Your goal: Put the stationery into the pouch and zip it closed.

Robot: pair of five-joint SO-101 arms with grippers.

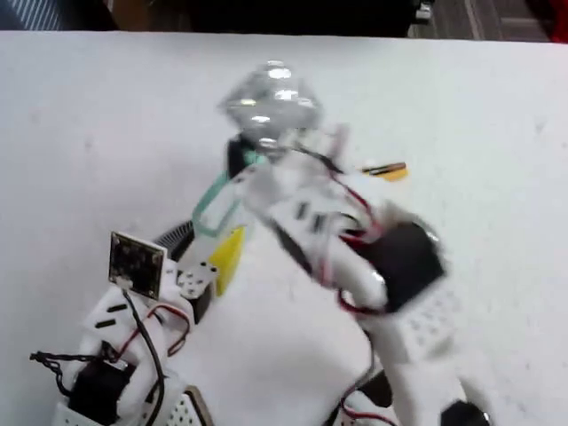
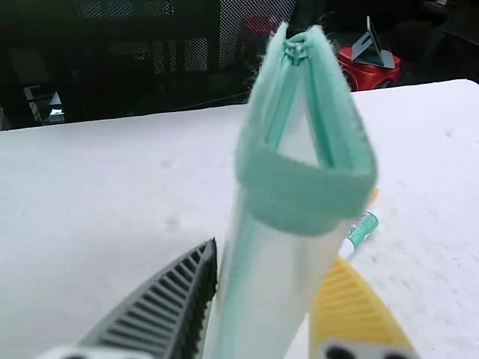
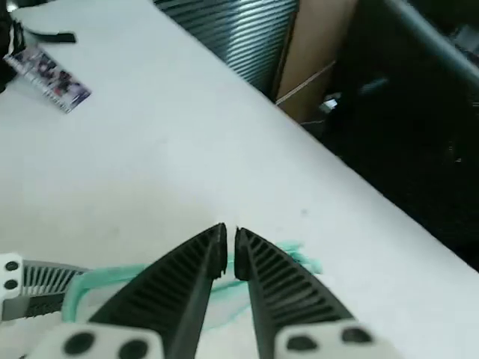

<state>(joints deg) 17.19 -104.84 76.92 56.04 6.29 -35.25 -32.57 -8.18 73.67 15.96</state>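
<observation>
On my left wrist feed the left gripper has its jaws closed on the pouch, the grey finger on one side and the yellow finger on the other, both pressed against the clear body. The pouch stands up from that grip with its teal zipper parted into an open loop at the mouth. Just past the yellow finger, a pen with a teal band lies on the white counter beside the pouch. From the high camera I see the pouch lifted over the middle of the counter, its teal rim near the left gripper's yellow finger. The right arm comes in from the near right and crosses over it. A yellow-and-black pen lies apart from the pouch, on the right arm's side. On my right wrist feed the right gripper has its jaws drawn almost together, with a sliver between the tips, right over the teal zipper edge. I cannot tell whether they pinch anything. The left arm's camera board shows off to the left.
</observation>
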